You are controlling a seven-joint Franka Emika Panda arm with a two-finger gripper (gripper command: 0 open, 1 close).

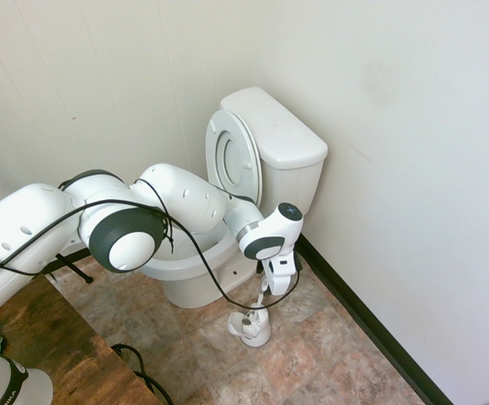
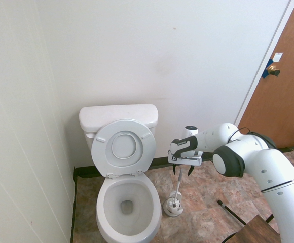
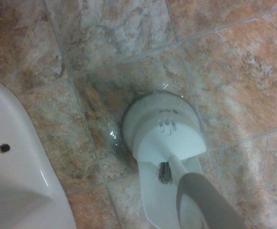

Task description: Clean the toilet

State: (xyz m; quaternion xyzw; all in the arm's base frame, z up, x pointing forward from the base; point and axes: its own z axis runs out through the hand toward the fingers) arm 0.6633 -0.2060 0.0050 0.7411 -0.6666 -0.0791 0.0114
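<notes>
Second exterior view, left to right. Toilet (image 2: 127, 202) seen at lower left against wall; seat and lid (image 2: 124, 148) raised upright against tank (image 2: 117, 116); bowl exposed. Brush holder (image 2: 174, 206) shown on tiled floor (image 2: 208, 187) just right of bowl, thin brush handle (image 2: 179, 183) upright. Gripper (image 2: 182, 171) pointed down above handle top, jaws spread wide, nothing held. Wooden door (image 2: 284, 96) at far right.
</notes>
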